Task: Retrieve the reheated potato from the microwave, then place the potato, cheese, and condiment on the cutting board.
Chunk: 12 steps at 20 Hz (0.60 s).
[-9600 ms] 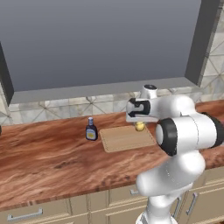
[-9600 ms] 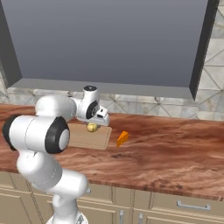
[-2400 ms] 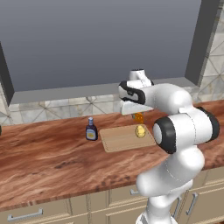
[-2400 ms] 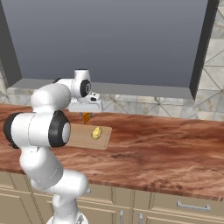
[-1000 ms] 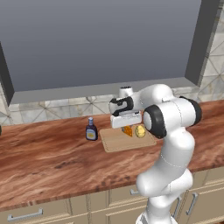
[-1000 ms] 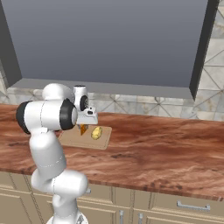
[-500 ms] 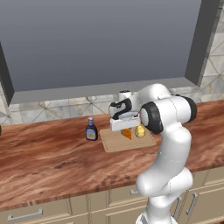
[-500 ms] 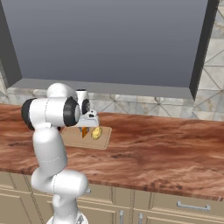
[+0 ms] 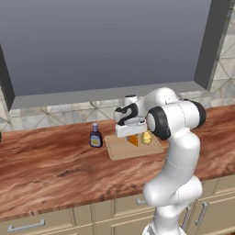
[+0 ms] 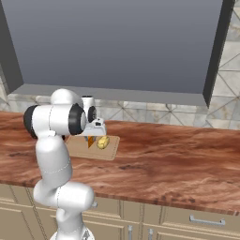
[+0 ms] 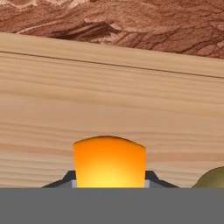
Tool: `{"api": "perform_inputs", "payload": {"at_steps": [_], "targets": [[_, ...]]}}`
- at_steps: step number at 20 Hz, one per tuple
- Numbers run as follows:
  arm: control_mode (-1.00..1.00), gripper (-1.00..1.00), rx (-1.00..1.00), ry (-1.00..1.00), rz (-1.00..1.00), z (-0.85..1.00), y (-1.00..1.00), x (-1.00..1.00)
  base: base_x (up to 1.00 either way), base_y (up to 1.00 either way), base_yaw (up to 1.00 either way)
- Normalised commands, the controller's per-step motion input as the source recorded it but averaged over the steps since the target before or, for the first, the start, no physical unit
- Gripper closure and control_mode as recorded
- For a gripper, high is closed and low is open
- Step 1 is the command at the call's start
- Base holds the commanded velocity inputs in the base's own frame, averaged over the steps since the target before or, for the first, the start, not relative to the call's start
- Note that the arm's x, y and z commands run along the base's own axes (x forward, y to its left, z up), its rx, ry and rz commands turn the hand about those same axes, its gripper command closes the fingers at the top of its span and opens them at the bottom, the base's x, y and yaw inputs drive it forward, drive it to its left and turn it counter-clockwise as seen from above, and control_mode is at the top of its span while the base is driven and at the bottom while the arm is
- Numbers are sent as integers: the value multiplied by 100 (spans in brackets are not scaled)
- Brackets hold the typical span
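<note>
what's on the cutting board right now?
On the cutting board: the potato and, beside it, the cheese, gripped in the gripper. Whether the cheese touches the board is hidden. The condiment stands off it, on the counter.

Pale wooden cutting board (image 11: 109,87) (matt grain)

Your arm (image 9: 176,137) is built of glossy white, rounded shells, and where the segments meet you can see dark, near-black joint rings and round end caps. Its lower body swells into a bulbous white column. At the far end sits a white wrist block with black trim, and the tool (image 9: 131,133) under it has small dark finger tips (image 11: 66,178).
</note>
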Motion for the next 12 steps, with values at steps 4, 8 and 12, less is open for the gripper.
{"api": "perform_inputs", "payload": {"at_steps": [4,8,12], "targets": [[-100,-100,0,0,0,-7,0,0,0,0,0],[-100,-100,0,-1,-1,9,0,-1,0,0,0],[-100,-100,0,-6,-2,28,11,0,0,0,0]]}}
